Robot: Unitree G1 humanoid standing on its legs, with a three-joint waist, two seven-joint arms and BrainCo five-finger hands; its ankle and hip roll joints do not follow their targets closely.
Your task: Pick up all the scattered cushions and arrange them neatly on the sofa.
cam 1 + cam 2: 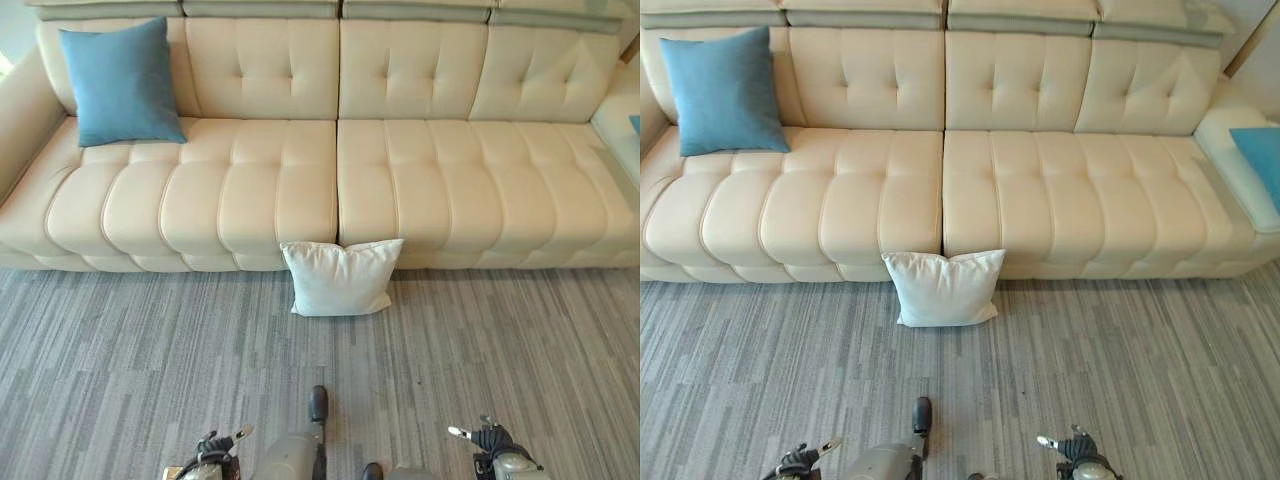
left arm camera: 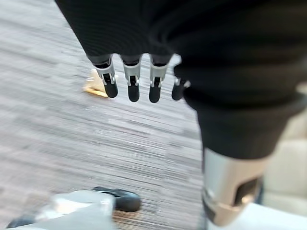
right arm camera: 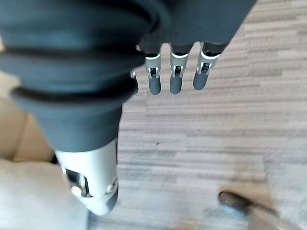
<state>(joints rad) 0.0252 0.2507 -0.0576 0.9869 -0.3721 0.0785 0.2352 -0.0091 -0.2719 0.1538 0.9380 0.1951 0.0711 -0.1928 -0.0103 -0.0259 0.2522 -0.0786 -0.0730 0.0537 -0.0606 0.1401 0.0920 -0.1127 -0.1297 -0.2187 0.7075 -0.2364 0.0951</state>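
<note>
Both hands low and near, left hand [image 2: 132, 81] and right hand [image 3: 175, 76] with fingers straight, holding nothing. White cushion [image 1: 340, 277] leans on the sofa [image 1: 400, 180] front, on the floor [image 1: 120, 360]. Blue cushion [image 1: 122, 82] already propped far left. I judge white one is next.

A second blue cushion [image 1: 1260, 160] on the sofa's [image 1: 1040, 190] right end is cut off by the picture's edge, so its full shape cannot be told. The white cushion [image 1: 341, 277] hides the sofa's base where it leans against it. A small yellowish thing [image 2: 95, 87] on the carpet [image 2: 72, 134] past the left robot hand [image 2: 132, 79] is blurred, possibly a scrap of paper.
</note>
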